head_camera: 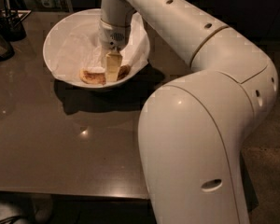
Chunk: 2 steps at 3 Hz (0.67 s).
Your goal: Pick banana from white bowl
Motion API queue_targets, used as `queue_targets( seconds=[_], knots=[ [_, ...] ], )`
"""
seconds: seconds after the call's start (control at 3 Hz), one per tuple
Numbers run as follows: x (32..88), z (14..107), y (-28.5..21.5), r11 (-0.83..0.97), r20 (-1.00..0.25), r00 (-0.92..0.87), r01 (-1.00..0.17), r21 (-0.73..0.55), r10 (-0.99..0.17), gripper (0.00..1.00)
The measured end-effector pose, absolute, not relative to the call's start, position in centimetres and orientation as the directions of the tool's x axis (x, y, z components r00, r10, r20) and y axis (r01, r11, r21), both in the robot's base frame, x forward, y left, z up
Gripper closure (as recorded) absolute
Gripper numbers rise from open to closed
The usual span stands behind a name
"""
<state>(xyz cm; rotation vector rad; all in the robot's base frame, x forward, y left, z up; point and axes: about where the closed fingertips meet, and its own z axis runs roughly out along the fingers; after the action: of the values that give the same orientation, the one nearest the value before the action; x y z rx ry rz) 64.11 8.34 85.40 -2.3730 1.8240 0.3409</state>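
Camera view: hand [113,68] down in white bowl [49,37], hiding banana [91,76] middle; grip obscured, cannot tell if closed.

The gripper [113,70] stands inside the white bowl [53,41], low on its near side. It covers the middle of the banana [92,76], so only the two ends of the banana show. The arm [200,55] hides part of the bowl's far rim and is cut off at the top and bottom edges. Left of the bowl, dark containers [2,43] are cut off at the left edge. Their contents cannot be told.
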Motion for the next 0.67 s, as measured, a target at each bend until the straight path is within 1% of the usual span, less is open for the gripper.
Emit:
queue_targets(
  seconds=[0.33,0.67],
  knots=[
    [64.24,84.40,8.31,-0.250,-0.271,0.225,-0.966,0.063,-0.936,0.39],
    [64.51,83.43,7.88,-0.243,-0.274,0.213,-0.967,0.079,-0.938,0.58]
  ],
)
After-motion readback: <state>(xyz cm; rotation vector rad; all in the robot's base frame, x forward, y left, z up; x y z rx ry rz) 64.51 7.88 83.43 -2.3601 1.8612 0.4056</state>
